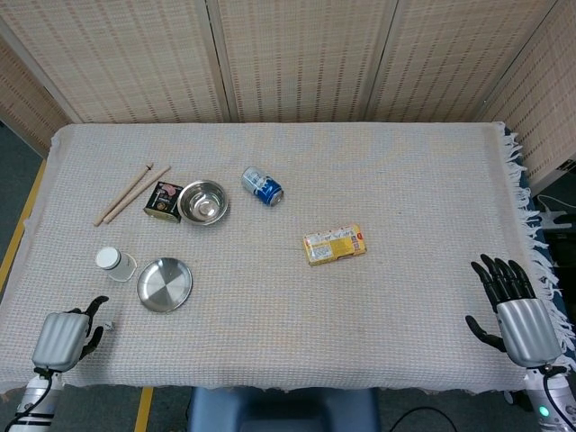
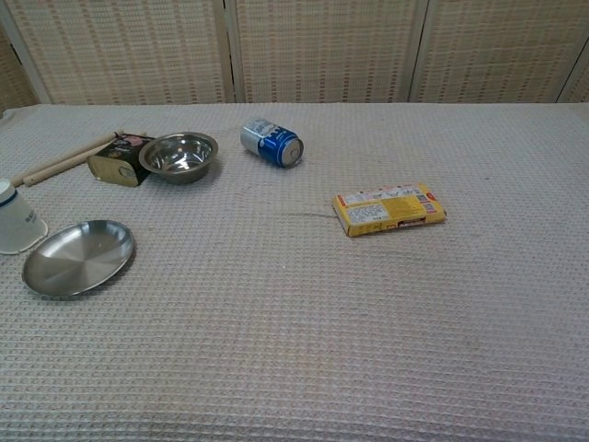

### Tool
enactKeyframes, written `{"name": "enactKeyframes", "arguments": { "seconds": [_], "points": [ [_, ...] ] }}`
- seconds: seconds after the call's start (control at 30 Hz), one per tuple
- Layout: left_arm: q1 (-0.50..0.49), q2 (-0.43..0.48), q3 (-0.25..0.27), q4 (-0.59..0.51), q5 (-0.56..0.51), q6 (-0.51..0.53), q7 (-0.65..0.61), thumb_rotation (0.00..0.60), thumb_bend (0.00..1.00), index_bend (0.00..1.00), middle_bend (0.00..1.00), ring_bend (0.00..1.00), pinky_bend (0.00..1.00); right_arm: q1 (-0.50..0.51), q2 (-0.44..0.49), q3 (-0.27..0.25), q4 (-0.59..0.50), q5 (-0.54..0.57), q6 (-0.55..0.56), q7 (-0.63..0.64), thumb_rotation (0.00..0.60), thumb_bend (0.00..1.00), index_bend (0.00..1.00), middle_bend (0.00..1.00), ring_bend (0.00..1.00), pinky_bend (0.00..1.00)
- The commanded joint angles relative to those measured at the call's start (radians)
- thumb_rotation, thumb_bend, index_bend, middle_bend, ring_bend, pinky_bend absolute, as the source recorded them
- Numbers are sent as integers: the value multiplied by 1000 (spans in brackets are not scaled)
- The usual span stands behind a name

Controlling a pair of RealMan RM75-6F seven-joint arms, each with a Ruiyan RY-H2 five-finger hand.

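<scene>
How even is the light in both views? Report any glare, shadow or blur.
Head view: flat, even light, sharp across the cloth, with small highlights on the steel bowl and steel plate. Chest view: soft short shadows under the yellow box and can; no blur.

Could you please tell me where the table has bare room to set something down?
Free: the whole stretch right of the yellow box, and the near strip between the steel plate and that box. Crowded: the far left, around the steel bowl, tin, sticks and cup.
</scene>
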Motion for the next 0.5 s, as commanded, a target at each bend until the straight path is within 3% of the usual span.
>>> {"name": "enactKeyframes", "arguments": {
  "seconds": [0.03,0.5],
  "points": [
    [-9,-23,-3,26,-10,-17,-9,600,403,338,855,753,855,-11,5,0,-7,-16,29,-3,560,173,0,0,0,0],
    [-22,-88,-19,106,-117,-105,42,600,378,387,880,776,869,-17,15,-3,-19,-14,22,-8,559,173,0,0,0,0]
  ]
}}
